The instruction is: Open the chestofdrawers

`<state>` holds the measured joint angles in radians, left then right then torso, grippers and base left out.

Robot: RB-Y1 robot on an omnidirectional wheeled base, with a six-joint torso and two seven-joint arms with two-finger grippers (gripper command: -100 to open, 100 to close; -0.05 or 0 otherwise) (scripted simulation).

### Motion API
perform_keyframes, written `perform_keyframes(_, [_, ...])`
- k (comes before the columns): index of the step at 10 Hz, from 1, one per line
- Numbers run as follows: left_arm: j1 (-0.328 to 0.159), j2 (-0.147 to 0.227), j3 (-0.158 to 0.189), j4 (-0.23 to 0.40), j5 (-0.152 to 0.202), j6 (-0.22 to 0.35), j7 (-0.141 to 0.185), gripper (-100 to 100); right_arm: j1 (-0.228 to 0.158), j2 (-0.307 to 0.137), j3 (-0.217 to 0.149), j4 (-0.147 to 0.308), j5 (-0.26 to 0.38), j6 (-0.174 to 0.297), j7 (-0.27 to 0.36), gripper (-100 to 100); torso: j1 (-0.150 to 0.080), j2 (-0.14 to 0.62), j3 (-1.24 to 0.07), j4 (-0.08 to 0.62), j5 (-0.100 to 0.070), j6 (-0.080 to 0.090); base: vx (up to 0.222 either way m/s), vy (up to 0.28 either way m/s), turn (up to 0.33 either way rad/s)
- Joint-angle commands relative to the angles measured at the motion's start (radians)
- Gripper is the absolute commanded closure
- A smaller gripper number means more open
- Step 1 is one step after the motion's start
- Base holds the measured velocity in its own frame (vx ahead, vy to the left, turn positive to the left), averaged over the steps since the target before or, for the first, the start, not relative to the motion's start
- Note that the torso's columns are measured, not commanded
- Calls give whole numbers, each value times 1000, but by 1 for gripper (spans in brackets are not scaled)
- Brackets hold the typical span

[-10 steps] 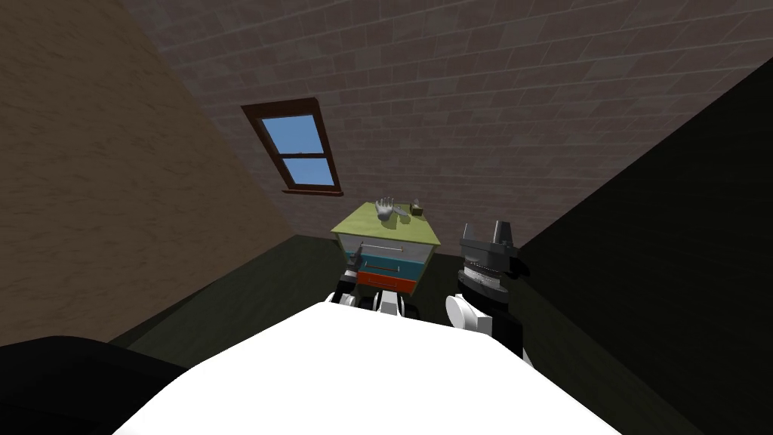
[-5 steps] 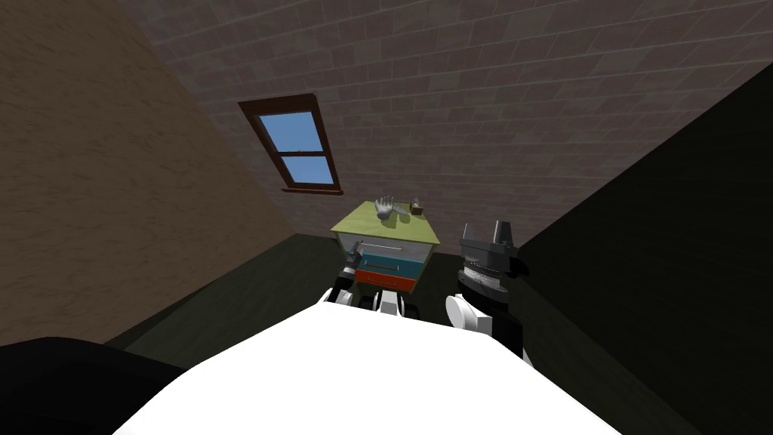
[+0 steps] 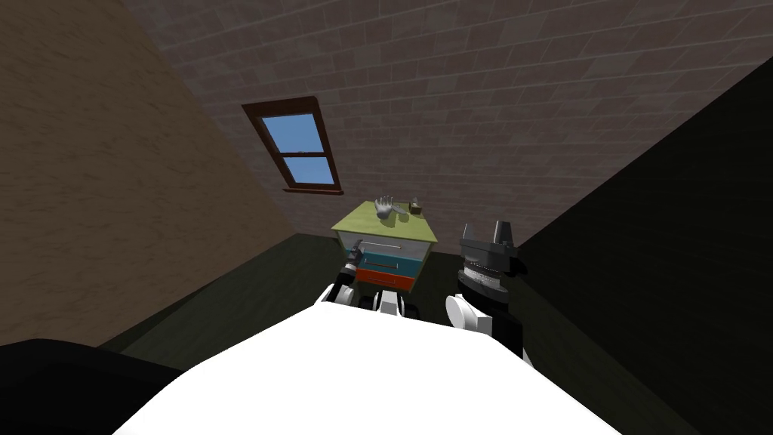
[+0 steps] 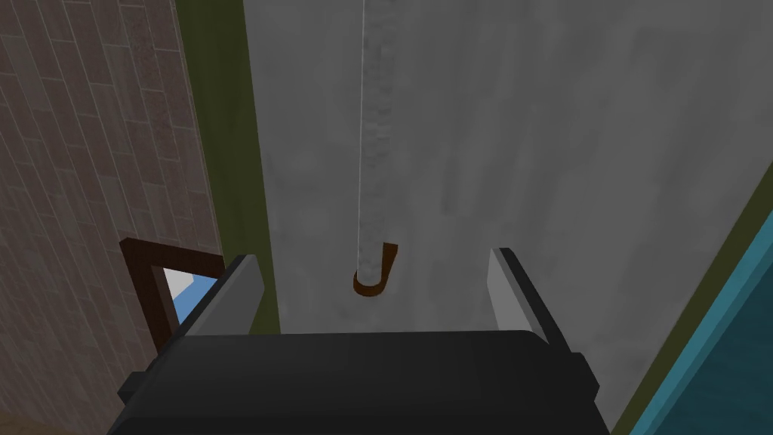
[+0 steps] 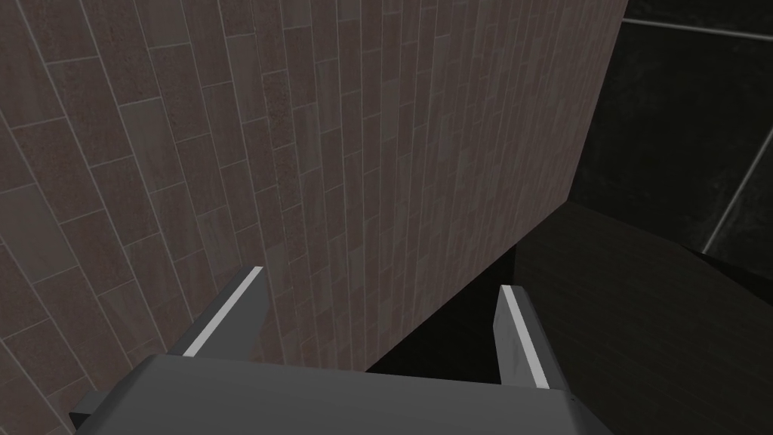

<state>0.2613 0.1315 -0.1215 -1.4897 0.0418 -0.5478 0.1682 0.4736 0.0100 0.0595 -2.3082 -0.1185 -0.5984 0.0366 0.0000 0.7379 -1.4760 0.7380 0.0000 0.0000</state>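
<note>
Chest of drawers [image 3: 386, 240] stands at the floor's [image 3: 257, 291] far edge against the brick wall [image 3: 491, 113]; its drawers appear closed. Left gripper [image 4: 374, 257], jaws released, straddles the end of the top drawer's handle [image 4: 371, 136]. Grasping and pulling are not yet done. Right gripper [image 5: 382, 279] is idle, jaws released.

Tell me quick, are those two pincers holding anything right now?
Left pincer: open, empty, aimed at the handle of the grey drawer.
Right pincer: open, empty.
</note>
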Motion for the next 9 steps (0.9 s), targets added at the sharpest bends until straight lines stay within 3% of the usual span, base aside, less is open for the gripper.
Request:
perform_keyframes(1, [-13,-43,0,-9,2,43,0,-100,0,0,0,0,0,0,0,0,0,0,0,0,0,0,-20,-14,3])
perform_keyframes(4, [-17,-97,0,-10,2,55,-1,-100,0,0,0,0,0,0,0,0,0,0,0,0,0,0,-7,-6,0])
perform_keyframes(5, [-11,-84,-1,-17,2,56,0,-100,0,0,0,0,0,0,0,0,0,0,0,0,0,0,0,0,0])
perform_keyframes(6, [-61,-71,34,32,52,39,-50,-100,0,0,0,0,0,0,0,0,1,0,0,0,0,0,-75,30,-379])
perform_keyframes(7, [-70,-71,34,51,69,39,-52,-100,0,0,0,0,0,0,0,0,2,3,2,1,0,1,-115,64,-273])
perform_keyframes(8, [-111,-56,69,91,103,21,-95,-100,0,0,0,0,0,0,0,0,3,5,3,1,1,0,-136,85,-352])
perform_keyframes(9, [-129,-56,69,120,133,21,-104,-100,0,0,0,0,0,0,0,0,3,4,2,1,1,0,-121,64,-231])
